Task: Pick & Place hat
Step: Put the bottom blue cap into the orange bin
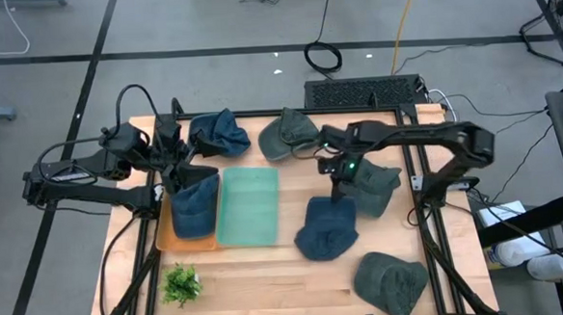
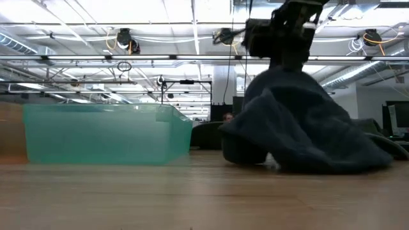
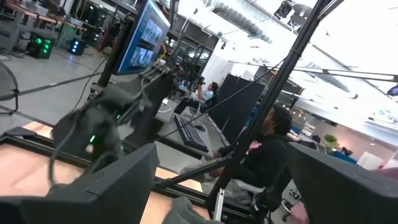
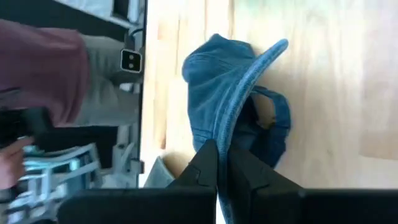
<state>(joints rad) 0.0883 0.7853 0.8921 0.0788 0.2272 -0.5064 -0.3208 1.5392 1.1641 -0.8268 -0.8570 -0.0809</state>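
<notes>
A dark blue hat [image 1: 326, 229] lies right of the teal tray [image 1: 248, 205], and my right gripper [image 1: 339, 185] stands over it, shut on it. The low view shows this hat [image 2: 307, 121] drawn up into a peak under the gripper [image 2: 286, 61]. Another blue hat [image 1: 195, 206] lies in the orange tray [image 1: 166, 243]. My left gripper [image 1: 181, 170] hovers over that tray's far end, open and holding nothing. In the left wrist view its fingers [image 3: 118, 180] point out into the room. My right gripper pinches the blue hat's brim edge [image 4: 231, 134] between its two fingers, coming from above and pointing down. The hat hangs below the fingers as a peak, and its lower part [image 2: 255, 153] rests on the table.
A blue hat [image 1: 219, 134] and a green hat [image 1: 288, 134] lie at the far edge. More green hats [image 1: 378, 189] lie right of my right gripper and at the near right corner [image 1: 392, 283]. A small green plant [image 1: 180, 284] stands near left. A seated person [image 3: 264, 155] is beyond the table.
</notes>
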